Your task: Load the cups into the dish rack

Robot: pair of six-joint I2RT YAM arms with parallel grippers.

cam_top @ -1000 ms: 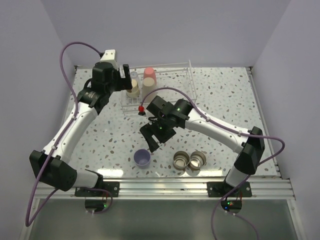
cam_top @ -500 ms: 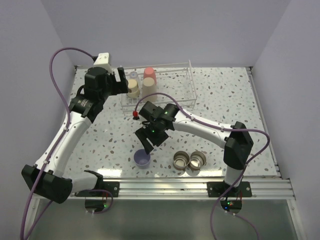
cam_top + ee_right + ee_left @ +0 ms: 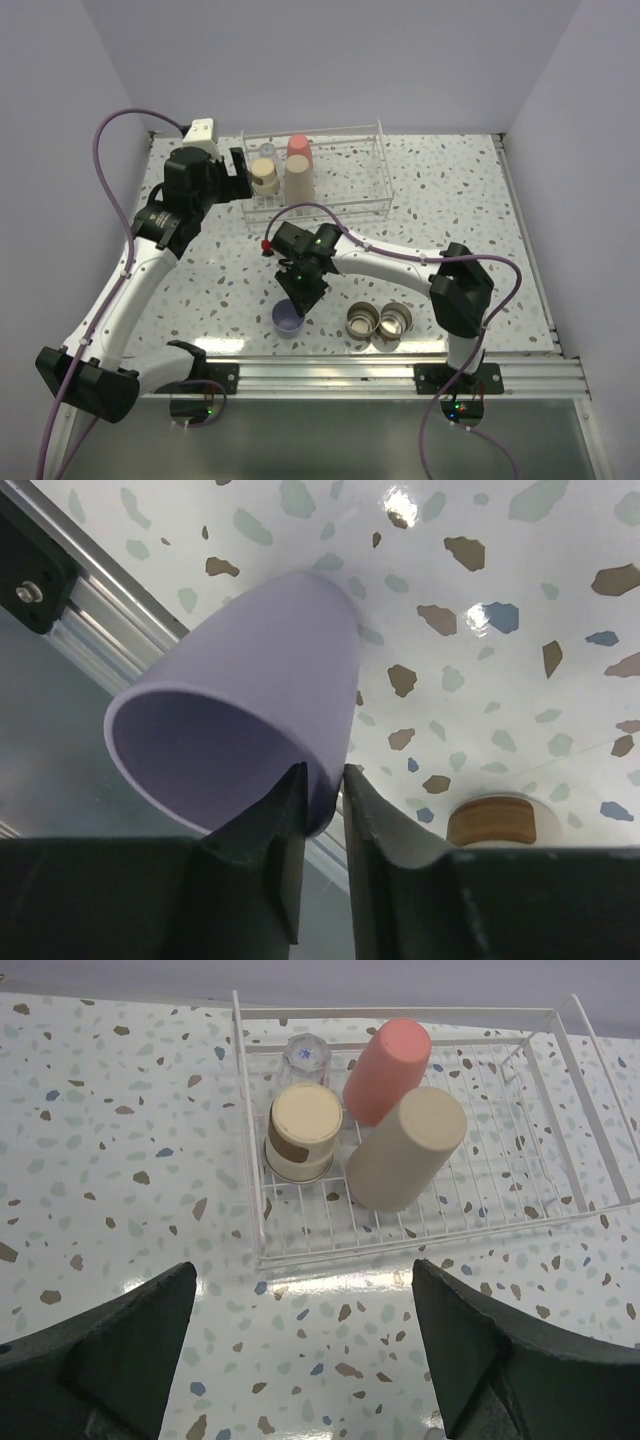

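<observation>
The lavender cup (image 3: 288, 318) stands mouth up near the table's front edge. My right gripper (image 3: 298, 300) is shut on its rim, one finger inside and one outside; the right wrist view shows the gripper (image 3: 325, 780) pinching the lavender cup (image 3: 250, 710). Two steel cups (image 3: 363, 322) (image 3: 394, 321) sit just to the right. The dish rack (image 3: 500, 1130) holds a coral-red cup (image 3: 388, 1055), a larger beige cup (image 3: 408, 1150), a tan-based steel cup (image 3: 303, 1130) and a tiny clear cup (image 3: 305, 1052). My left gripper (image 3: 303, 1270) hovers open and empty in front of the rack.
A steel cup's tan base (image 3: 490, 822) shows close beside my right fingers. The metal rail (image 3: 330, 375) runs along the table's front edge just in front of the lavender cup. The right half of the dish rack (image 3: 350, 180) holds nothing.
My right gripper dropped onto the lavender cup and shut on its rim. My left arm shifted slightly toward the table's front, still open.
</observation>
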